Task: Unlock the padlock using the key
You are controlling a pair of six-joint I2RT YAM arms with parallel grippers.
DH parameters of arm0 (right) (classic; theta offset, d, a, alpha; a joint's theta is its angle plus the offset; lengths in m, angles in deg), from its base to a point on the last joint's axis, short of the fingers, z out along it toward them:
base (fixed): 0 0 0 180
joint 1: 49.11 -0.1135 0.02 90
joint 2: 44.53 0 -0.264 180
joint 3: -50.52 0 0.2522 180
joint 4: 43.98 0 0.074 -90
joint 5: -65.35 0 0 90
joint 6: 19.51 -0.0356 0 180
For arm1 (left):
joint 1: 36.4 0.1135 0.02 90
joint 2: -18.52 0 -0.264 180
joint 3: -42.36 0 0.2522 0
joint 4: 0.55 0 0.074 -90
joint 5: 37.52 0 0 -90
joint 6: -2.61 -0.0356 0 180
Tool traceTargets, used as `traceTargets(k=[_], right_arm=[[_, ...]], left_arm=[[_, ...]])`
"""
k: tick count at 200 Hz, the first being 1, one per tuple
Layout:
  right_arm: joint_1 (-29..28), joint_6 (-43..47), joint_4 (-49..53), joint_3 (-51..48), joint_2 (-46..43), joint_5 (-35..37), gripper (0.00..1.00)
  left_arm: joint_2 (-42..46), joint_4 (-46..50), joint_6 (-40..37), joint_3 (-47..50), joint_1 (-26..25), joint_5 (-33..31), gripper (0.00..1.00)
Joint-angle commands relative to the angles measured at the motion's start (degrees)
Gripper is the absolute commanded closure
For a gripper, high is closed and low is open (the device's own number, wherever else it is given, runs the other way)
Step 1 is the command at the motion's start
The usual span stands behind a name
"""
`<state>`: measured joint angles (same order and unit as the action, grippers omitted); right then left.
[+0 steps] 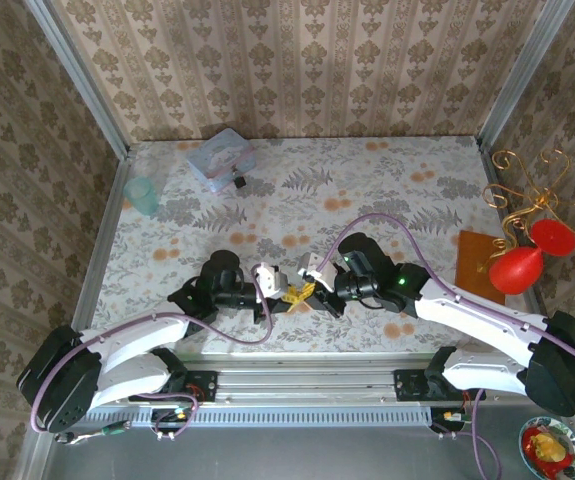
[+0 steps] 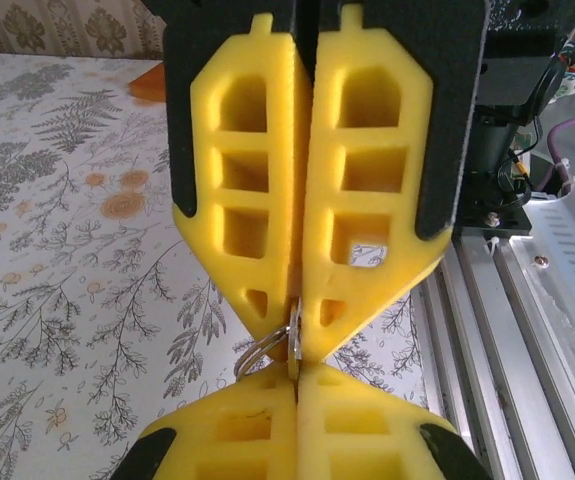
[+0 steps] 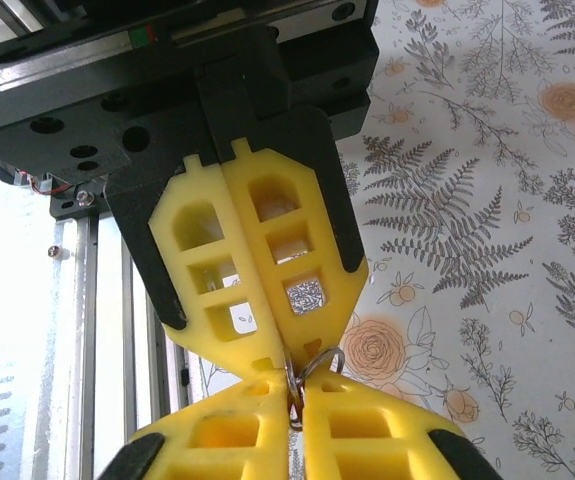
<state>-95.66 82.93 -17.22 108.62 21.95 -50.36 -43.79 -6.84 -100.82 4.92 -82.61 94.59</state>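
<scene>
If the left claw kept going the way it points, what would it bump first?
The left gripper is nose to nose with the right gripper, the key pinched between their tips, so it would hit that gripper almost at once.

We see almost nothing of the key (image 2: 293, 345): the pressed-together yellow fingertips of the left gripper (image 2: 297, 385) and the right gripper (image 3: 295, 400) cover it, leaving a sliver of metal and part of its ring (image 2: 259, 347). Both wrist views cut their own fingers off at the bottom edge. From above, the padlock (image 1: 238, 182) is a dark speck beside the translucent box (image 1: 222, 158), its shackle too small for us to make out.
</scene>
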Motion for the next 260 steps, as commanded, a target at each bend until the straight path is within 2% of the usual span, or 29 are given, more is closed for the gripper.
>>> traceTargets(k=[1,12,33,49,58,73,82,85,112,137,158,181,193,207,218,234,260], right_arm=[[-0.32,0.65,0.51,1.13,-0.21,0.45,0.95],[-0.37,0.52,0.26,0.97,-0.51,0.69,1.00],[-0.31,-0.12,-0.94,0.47,-1.46,1.19,1.00],[-0.31,-1.50,-3.35,-0.48,-2.77,2.09,1.00],[-0.29,-3.09,-5.89,-1.39,-3.72,3.77,1.00],[0.34,-7.51,-13.03,-4.12,-5.23,6.76,1.00],[0.87,-11.57,-19.56,-6.44,-5.73,9.04,1.00],[0.99,-12.78,-21.77,-7.26,-5.82,10.08,1.00],[1.05,-24.61,-34.97,-10.03,-4.69,18.93,1.00],[0.48,-37.33,-43.79,-9.65,-1.30,24.49,1.00],[-0.67,-46.47,-53.55,-10.91,2.27,28.40,1.00],[-2.22,-54.95,-59.74,-10.53,6.08,31.95,1.00],[-3.16,-58.84,-62.12,-10.40,7.69,34.38,1.00],[-4.37,-62.83,-64.72,-10.23,9.53,36.90,1.00],[-5.06,-65.83,-65.51,-9.93,10.54,38.96,1.00],[-5.98,-69.24,-65.94,-9.75,11.51,42.32,1.00],[-9.14,-73.11,-65.24,-9.36,12.61,50.20,1.00]], left_arm=[[-0.10,-0.71,-1.64,-1.28,-0.45,1.75,1.00],[-0.10,-0.64,-1.68,-1.32,-0.45,1.72,1.00],[0.46,-1.58,-0.85,-0.96,-0.23,1.37,1.00],[1.19,-4.56,2.48,-0.09,0.84,-0.46,0.92],[1.62,-6.53,6.21,0.20,2.36,-1.62,0.82],[2.67,-9.27,13.29,0.39,5.77,-4.19,0.78],[3.28,-10.91,18.22,0.39,7.63,-4.98,0.71],[3.49,-11.55,19.91,0.39,8.20,-7.08,0.69],[6.31,-16.09,33.56,1.12,11.98,-10.15,0.66],[8.82,-20.24,42.78,2.54,13.44,-13.19,0.53],[8.58,-25.56,51.00,3.41,15.02,-14.18,0.52],[7.34,-28.37,61.88,3.18,16.22,-17.71,0.47],[6.62,-26.28,68.85,2.33,16.59,-20.49,0.46],[6.10,-18.37,78.16,0.71,16.64,-23.24,0.48],[5.47,-18.77,83.09,1.06,15.83,-24.61,0.48],[5.22,-22.48,86.07,1.34,15.20,-25.30,0.49],[7.05,-17.26,88.51,0.54,13.96,-27.71,0.47]])
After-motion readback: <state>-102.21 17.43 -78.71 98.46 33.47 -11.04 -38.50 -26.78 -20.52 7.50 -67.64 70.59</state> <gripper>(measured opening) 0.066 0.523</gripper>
